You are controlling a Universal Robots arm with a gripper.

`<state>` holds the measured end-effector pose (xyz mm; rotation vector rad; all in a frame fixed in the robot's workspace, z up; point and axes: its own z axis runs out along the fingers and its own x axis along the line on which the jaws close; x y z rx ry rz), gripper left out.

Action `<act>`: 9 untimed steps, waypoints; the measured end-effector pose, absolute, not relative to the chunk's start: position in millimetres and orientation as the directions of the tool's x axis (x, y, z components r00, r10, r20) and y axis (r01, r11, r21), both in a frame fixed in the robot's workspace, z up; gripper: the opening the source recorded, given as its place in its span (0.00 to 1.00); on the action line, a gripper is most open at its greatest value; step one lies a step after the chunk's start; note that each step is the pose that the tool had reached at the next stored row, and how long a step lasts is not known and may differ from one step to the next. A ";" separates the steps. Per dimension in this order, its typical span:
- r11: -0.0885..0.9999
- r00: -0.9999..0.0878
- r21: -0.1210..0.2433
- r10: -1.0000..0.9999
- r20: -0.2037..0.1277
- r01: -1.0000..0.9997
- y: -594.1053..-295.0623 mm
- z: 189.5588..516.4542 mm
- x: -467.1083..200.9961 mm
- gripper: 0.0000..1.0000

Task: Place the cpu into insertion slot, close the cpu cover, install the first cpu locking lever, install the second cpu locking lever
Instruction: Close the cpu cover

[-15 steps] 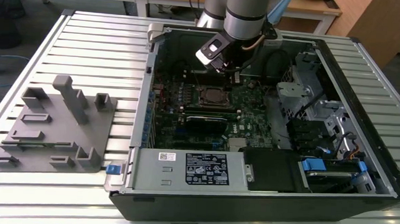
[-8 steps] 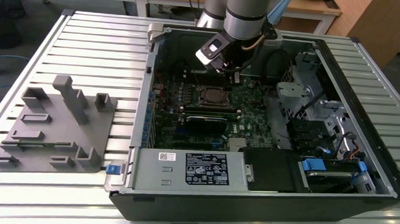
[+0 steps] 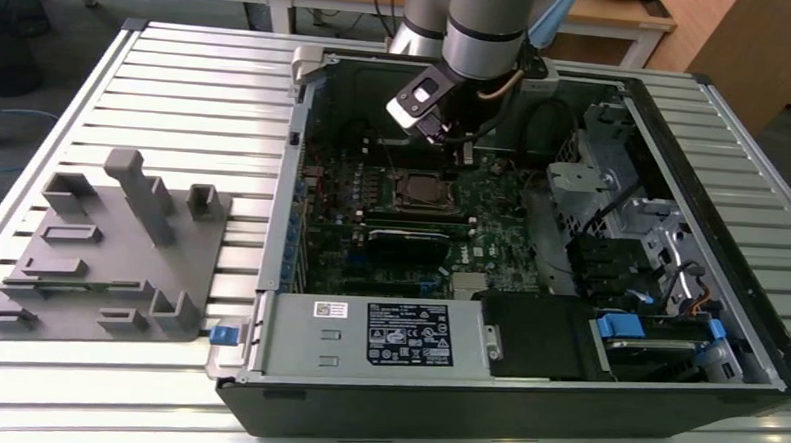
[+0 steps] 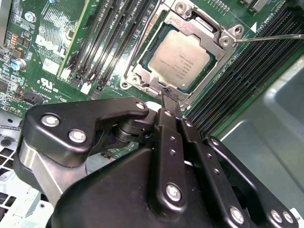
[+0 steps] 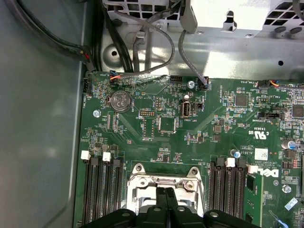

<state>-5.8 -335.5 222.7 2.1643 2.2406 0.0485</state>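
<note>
Ribbed aluminium table (image 3: pixel 175 72) stretching across the scene and catching soft overhead light, wooden desks (image 3: pixel 619 16) standing along the far side, wooden cabinet (image 3: pixel 743 47) rising at the exterior view's far right, grey floor (image 3: pixel 71 12) showing at far left.

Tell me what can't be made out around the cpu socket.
First wrist view: the gripper and the picture's edge hide most of the cpu cover.
Second wrist view: the gripper hides the cover's near edge; the locking lever runs off the picture's edge.
Exterior view: the insertion slot is too small to show latches.
</note>
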 end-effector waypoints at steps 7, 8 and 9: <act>0.035 -0.035 0.040 0.999 0.002 0.999 -335.5 222.0 -5.8 0.11; 0.035 -0.035 0.040 0.999 0.003 0.999 -335.5 221.9 -5.8 0.11; 0.035 -0.035 0.040 0.999 0.003 0.999 -335.5 221.9 -5.8 0.11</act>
